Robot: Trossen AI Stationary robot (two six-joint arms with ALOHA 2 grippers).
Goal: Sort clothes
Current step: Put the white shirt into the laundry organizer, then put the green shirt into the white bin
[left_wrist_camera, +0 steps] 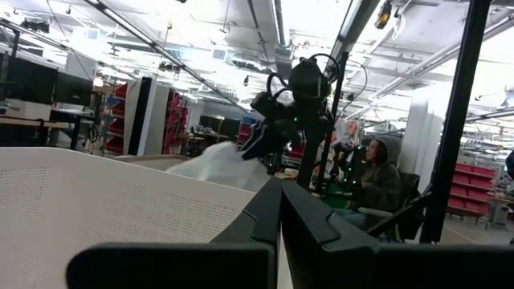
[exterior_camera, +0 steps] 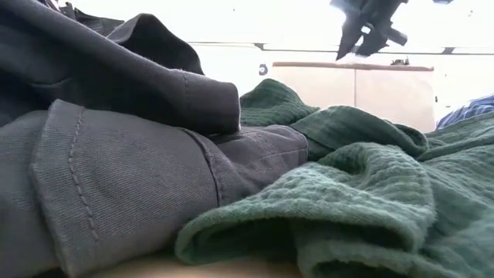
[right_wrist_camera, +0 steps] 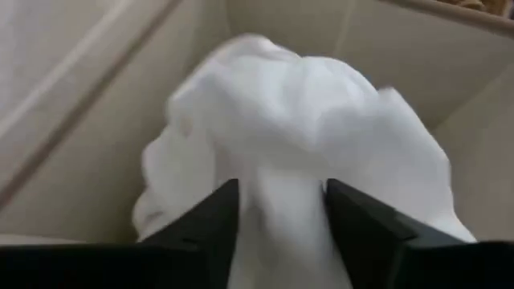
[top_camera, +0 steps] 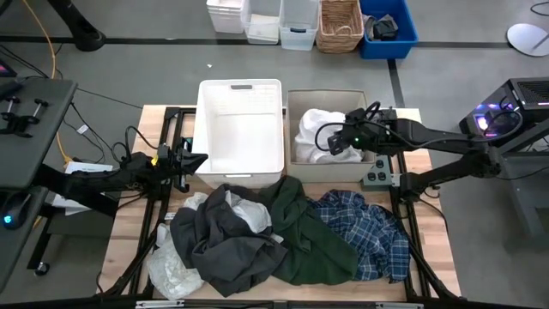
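Observation:
A white garment (top_camera: 316,134) is in the tan cardboard box (top_camera: 296,101). My right gripper (top_camera: 333,142) is over the box and shut on it; it also shows in the low view (exterior_camera: 356,40). On the table's near half lies a pile: a dark grey garment (top_camera: 225,242), a dark green one (top_camera: 302,232), a blue-and-navy plaid shirt (top_camera: 367,230) and white pieces (top_camera: 178,268). My left gripper (top_camera: 199,160) is shut and empty by the left front corner of the white basket (top_camera: 240,129). My right gripper pinches a bunched fold of the white garment (right_wrist_camera: 281,205) between its two fingers (right_wrist_camera: 221,213). The fingers come slanting down from the table's right. The cloth rises in folds to the fingers, and its lower part lies in the box (right_wrist_camera: 96,160).
The white slatted basket stands left of the box at the table's far middle. A grey control box (top_camera: 376,178) sits near the box's front right corner. Bins and a wicker basket (top_camera: 340,24) stand on the floor beyond the table. A person (left_wrist_camera: 377,181) sits beyond the table.

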